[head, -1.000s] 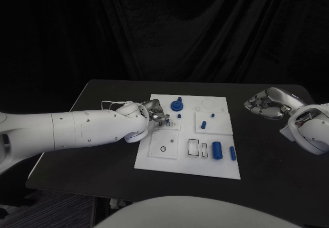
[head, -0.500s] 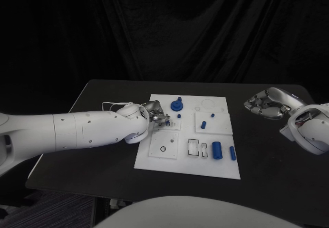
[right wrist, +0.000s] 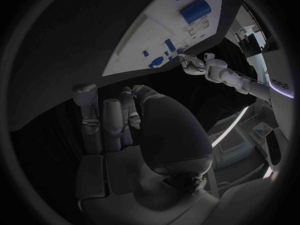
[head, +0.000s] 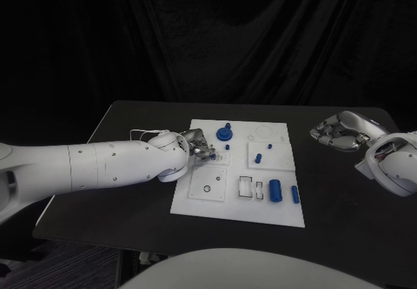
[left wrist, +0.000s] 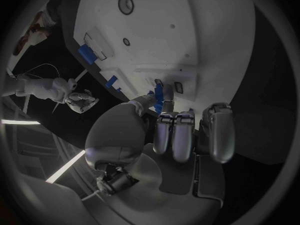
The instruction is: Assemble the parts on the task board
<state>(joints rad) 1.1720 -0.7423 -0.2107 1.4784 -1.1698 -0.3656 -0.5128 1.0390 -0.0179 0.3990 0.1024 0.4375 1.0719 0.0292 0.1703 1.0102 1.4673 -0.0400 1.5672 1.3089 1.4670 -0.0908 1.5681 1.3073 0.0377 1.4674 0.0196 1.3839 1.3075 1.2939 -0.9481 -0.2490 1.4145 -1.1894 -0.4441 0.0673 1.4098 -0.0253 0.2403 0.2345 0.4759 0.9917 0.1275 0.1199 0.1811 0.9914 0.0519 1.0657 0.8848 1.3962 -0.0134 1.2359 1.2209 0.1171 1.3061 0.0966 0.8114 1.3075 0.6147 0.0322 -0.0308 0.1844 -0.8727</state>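
Task board [head: 239,208]: white plate mid-table on the black table [head: 130,132]; its long axis runs away from us, slightly skewed, near edge toward us.

Left hand [head: 199,148]: we see it over the board's left edge, far half, at a small square inset. Fingers bunched w/ tips down at the inset. Left wrist view shows fingers [left wrist: 177,135] curled in close together over the board edge, w/ a small blue piece [left wrist: 159,96] just past the tips. We can't tell if it's pinching that piece or only touching it.

Right hand [head: 340,133]: off the board, above the table's right side, well apart from the parts. Fingers curled in, nothing in them; right wrist view [right wrist: 119,120] agrees – fingers lying side by side, nothing between them.

Knob part [head: 225,133]: blue, round base w/ stub standing upright, far-left area of board, just beyond the left hand.

Small peg [head: 226,146]: blue, short, just beside the left hand's fingertips; too small to tell its axis.

Slim peg [head: 258,159]: blue, stands upright in the right-centre square; long axis vertical.

Tiny piece [head: 269,146]: blue, just beyond the slim peg; orientation unclear.

Fat cylinder [head: 275,189]: blue, lies flat in near-right area; long axis along the board's length.

Thin cylinder [head: 294,194]: blue, lies flat just beside the fat cylinder, near board's right edge; parallel to it, same lengthwise direction.

Near-left square: carries a ring outline [head: 206,188].
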